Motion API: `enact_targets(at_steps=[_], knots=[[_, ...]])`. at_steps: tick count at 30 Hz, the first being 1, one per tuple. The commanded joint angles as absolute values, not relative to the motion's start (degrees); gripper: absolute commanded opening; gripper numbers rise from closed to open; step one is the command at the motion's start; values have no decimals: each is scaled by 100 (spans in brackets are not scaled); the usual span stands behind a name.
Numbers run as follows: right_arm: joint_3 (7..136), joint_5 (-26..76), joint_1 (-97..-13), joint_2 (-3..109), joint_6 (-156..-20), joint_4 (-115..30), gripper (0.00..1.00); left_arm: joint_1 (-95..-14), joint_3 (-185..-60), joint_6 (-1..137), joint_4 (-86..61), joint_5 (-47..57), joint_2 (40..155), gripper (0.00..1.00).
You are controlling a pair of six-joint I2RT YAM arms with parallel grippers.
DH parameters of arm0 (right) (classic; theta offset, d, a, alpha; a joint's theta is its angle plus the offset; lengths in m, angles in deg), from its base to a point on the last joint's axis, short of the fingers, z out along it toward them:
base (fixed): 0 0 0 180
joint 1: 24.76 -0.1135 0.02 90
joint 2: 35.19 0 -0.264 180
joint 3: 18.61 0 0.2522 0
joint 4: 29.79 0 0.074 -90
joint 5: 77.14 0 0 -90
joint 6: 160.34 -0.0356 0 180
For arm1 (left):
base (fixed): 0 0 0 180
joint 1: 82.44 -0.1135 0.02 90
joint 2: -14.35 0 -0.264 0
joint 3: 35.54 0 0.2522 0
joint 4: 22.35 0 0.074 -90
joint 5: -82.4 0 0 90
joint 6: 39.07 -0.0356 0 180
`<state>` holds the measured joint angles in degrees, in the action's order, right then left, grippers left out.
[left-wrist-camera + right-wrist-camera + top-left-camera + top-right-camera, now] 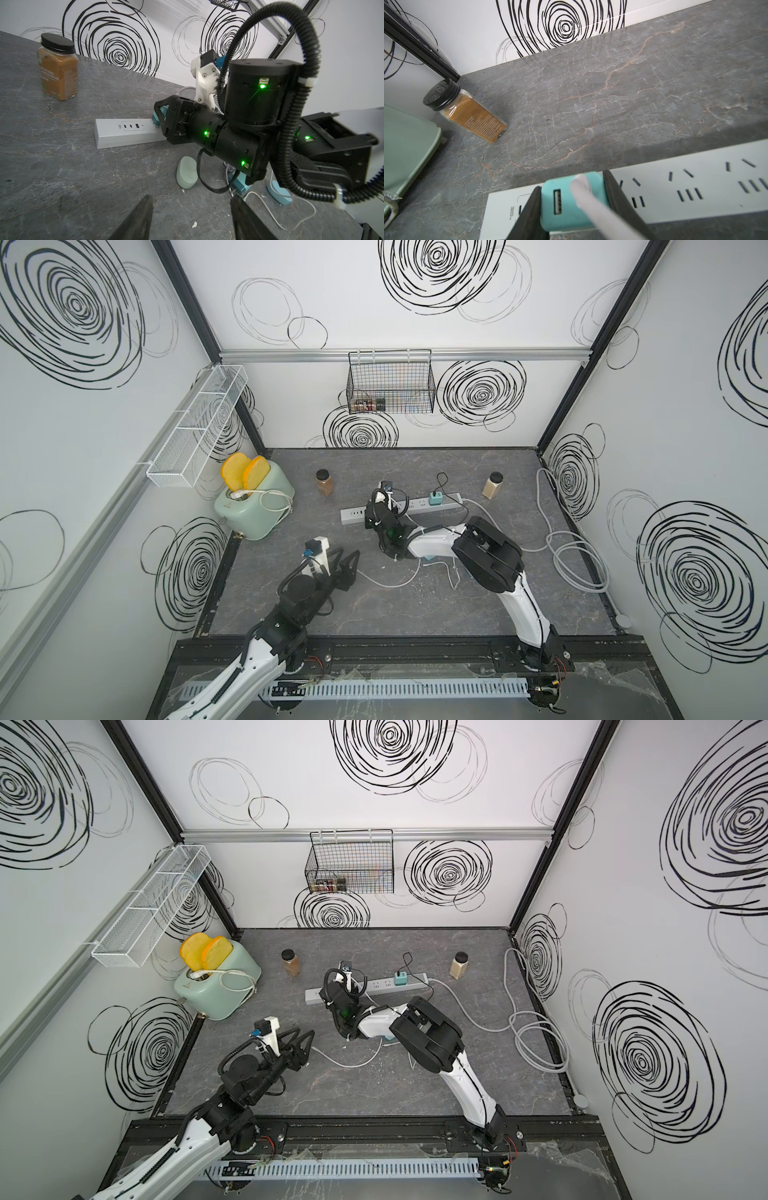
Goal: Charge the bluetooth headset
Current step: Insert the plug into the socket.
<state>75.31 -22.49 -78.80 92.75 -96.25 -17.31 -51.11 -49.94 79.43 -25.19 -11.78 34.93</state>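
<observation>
My right gripper point(573, 207) is shut on a teal charger adapter point(562, 207) with a white cable point(593, 209) plugged into it. It holds the adapter over the left end of the white power strip point(695, 187), and in the left wrist view the adapter point(155, 120) has its prongs right at the strip point(124, 133). The headset point(187, 174), pale green and blue, lies on the table under the right arm. The top views mostly hide it. The white cable point(390, 584) trails across the table. My left gripper point(191, 216) hangs open and empty near the cable point(349, 1064).
A cinnamon jar point(324, 485) and a pale spice jar point(493, 485) stand behind the strip point(353, 514). A second teal adapter point(435, 498) with a black lead sits plugged in. A mint toaster point(253, 510) stands at the left, and grey cable coils point(577, 564) lie at the right.
</observation>
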Motion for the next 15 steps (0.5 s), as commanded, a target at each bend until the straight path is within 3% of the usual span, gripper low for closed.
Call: enact_targets(at_steps=[1, 15], knots=[[7270, -1341, -8076, 9978, -9879, -2985, 16, -5158, -4939, 7996, -2723, -1270, 3455, 63], [7180, -1415, -8268, 9981, -9943, -3146, 12, -5166, -4932, 7994, -2688, -1276, 3405, 63]])
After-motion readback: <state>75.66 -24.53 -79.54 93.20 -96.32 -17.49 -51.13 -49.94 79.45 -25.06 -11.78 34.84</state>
